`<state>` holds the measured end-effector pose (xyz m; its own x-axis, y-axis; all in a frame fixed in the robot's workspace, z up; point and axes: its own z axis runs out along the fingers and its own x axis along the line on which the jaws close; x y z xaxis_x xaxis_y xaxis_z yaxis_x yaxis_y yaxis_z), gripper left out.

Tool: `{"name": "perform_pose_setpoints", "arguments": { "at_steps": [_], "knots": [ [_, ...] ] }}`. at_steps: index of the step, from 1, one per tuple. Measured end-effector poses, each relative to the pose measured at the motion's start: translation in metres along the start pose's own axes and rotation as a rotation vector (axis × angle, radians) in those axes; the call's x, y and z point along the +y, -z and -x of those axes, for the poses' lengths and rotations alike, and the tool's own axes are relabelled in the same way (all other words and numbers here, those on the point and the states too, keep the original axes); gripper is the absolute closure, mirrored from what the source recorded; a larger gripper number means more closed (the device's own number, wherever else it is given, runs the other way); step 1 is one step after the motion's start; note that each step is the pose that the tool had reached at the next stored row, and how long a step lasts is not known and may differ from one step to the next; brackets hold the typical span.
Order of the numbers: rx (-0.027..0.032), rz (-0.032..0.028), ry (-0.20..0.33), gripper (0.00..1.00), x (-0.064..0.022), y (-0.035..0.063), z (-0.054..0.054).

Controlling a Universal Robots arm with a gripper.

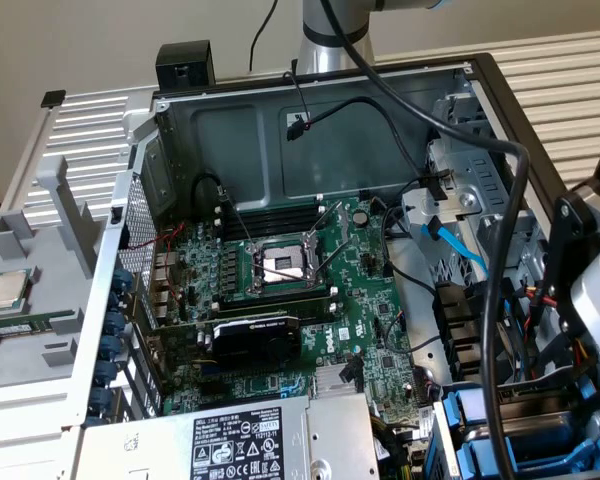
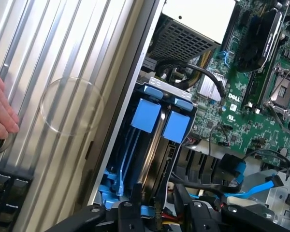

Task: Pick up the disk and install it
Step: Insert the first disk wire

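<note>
Ribbed pale metal forms the tabletop [image 1: 570,70] under an open computer case [image 1: 180,130] that lies on its side, its green motherboard [image 1: 365,340] exposed. On the board sit an open processor socket [image 1: 282,265] and, nearer the camera, a black graphics card [image 1: 255,335]. A large silver box with a black-and-white warning label [image 1: 240,440] fills the case's near end. At the exterior view's left, outside the case, a small square silver chip [image 1: 7,290] rests on a grey plastic tray [image 1: 30,250]. The robot arm's base [image 1: 330,40] rises behind the case, and a thick black cable [image 1: 500,300] loops down from it to the wrist at the exterior view's right. That wrist hangs over the drive bay [image 1: 500,430] in the case's corner. The disk [image 2: 153,157] stands on edge in this bay (grey body, blue carrier), between two blue tabs [image 2: 146,115] set side by side. The jaws' black links reach down around the end of the bay nearest the wrist camera, close to the disk. Whether they are clamped on it or merely spread beside it cannot be told. In the wrist view, a person's hand [image 2: 1,113] rests on the tabletop beside a black keyboard [image 2: 5,193], well apart from the bay.
</note>
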<state>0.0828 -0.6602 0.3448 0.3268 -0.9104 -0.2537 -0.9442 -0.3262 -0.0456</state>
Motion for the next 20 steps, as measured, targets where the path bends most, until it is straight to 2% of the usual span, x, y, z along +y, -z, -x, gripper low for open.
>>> {"name": "perform_pose_setpoints", "arguments": {
  "at_steps": [12,14,15,20],
  "knots": [
    [-0.01,0.003,0.023,0.6,-0.0005,-0.0033,0.001],
    [-0.0114,0.0033,0.026,0.62,-0.0005,-0.0034,0.0009],
    [-0.0124,0.0034,0.027,0.7,-0.0005,-0.0034,0.0009],
    [-0.0175,0.0085,0.033,0.7,-0.0039,-0.0042,-0.0005]
  ]
}}
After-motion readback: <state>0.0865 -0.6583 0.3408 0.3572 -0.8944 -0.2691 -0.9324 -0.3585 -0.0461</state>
